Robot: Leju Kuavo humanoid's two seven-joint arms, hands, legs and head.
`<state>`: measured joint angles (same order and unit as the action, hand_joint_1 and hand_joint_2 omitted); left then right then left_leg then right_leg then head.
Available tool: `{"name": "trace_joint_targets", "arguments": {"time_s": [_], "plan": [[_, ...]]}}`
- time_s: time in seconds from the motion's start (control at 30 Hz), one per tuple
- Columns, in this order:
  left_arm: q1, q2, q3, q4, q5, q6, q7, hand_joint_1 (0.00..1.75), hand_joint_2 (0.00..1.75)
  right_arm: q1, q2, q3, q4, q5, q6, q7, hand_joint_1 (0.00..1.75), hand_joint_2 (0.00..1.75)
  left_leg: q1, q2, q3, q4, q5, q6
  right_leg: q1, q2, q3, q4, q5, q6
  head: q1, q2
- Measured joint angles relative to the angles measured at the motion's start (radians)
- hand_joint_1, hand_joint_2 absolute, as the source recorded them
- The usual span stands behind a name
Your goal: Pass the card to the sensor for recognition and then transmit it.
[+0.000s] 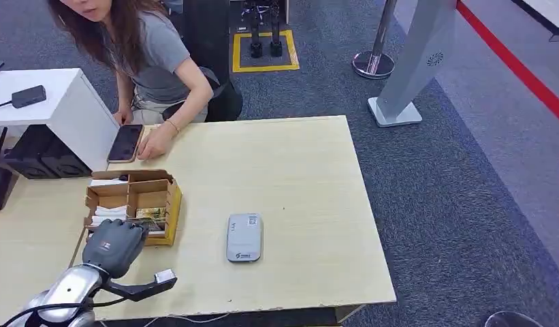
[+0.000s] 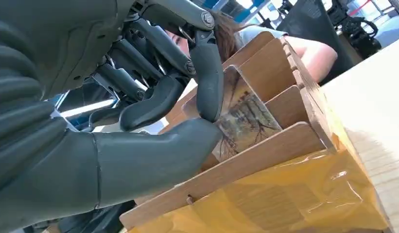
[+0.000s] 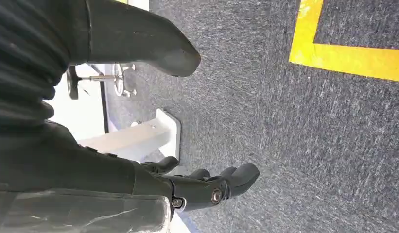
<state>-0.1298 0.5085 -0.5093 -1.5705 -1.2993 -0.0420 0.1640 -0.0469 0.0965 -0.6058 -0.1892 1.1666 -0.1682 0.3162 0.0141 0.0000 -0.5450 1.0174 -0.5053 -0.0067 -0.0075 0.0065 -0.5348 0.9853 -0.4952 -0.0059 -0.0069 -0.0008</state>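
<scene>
At lower left of the head view, the left hand (image 1: 114, 245) reaches into the cardboard box (image 1: 169, 204), thumb and a finger pinching the card (image 2: 246, 121) standing in its near slot, ready to lift out. The sensor (image 1: 244, 237) lies nearby at center. The right hand (image 3: 207, 187) hangs empty, fingers loosely apart.

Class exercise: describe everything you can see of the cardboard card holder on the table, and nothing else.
The card holder is a small brown box, cardboard by the look of it, split by upright dividers into several open-topped slots. Its near and right sides are wrapped in glossy yellow-orange tape. It sits flat on the pale wooden table, near the left edge. Cards stand in its slots; one printed card leans in a near slot, where the left hand pinches it between thumb and fingers.
</scene>
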Motion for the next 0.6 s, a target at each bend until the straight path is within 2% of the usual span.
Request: {"name": "trace_joint_targets", "arguments": {"time_s": [0.2, 0.23, 0.27, 0.3, 0.6], "plan": [[-0.011, -0.008, -0.006, 0.000, -0.010, 0.006, 0.000, 1.75, 1.75, 0.000, 0.000, -0.004, 0.000, 0.000, 0.000, 0.000, 0.00, 1.75, 0.000, 0.000, 0.000, 0.000, 0.000, 0.000, 0.000, 0.000, 0.000, 0.000, 0.000, 0.000, 0.000, 0.000], [-0.014, -0.009, -0.007, 0.000, -0.011, 0.006, 0.000, 1.15, 1.75, 0.000, 0.000, -0.005, 0.000, 0.000, 0.000, -0.001, 0.00, 1.75, 0.000, 0.000, 0.000, 0.000, 0.000, 0.000, 0.000, 0.000, 0.000, 0.000, 0.000, 0.000, 0.000, 0.000], [-0.016, -0.010, -0.008, 0.000, -0.011, 0.007, 0.000, 0.16, 1.75, 0.000, 0.000, -0.005, 0.000, 0.000, 0.001, -0.001, 0.00, 1.75, 0.000, 0.000, 0.000, 0.000, 0.000, 0.000, 0.000, 0.000, 0.000, 0.000, 0.000, 0.000, 0.000, 0.000], [-0.018, -0.011, -0.008, 0.000, -0.012, 0.010, 0.000, 0.00, 1.75, 0.000, 0.000, -0.006, 0.000, 0.001, 0.001, -0.002, 0.00, 1.75, 0.000, 0.000, 0.000, 0.000, 0.000, 0.000, 0.000, 0.000, 0.000, 0.000, 0.000, 0.000, 0.000, 0.000], [-0.032, -0.043, -0.010, 0.000, -0.034, 0.088, 0.000, 0.00, 1.75, -0.001, 0.000, -0.006, 0.000, 0.007, 0.004, -0.009, 0.00, 1.75, 0.000, 0.000, 0.000, 0.000, 0.000, 0.000, 0.000, 0.000, 0.000, 0.000, 0.000, 0.000, 0.000, 0.000]]}}
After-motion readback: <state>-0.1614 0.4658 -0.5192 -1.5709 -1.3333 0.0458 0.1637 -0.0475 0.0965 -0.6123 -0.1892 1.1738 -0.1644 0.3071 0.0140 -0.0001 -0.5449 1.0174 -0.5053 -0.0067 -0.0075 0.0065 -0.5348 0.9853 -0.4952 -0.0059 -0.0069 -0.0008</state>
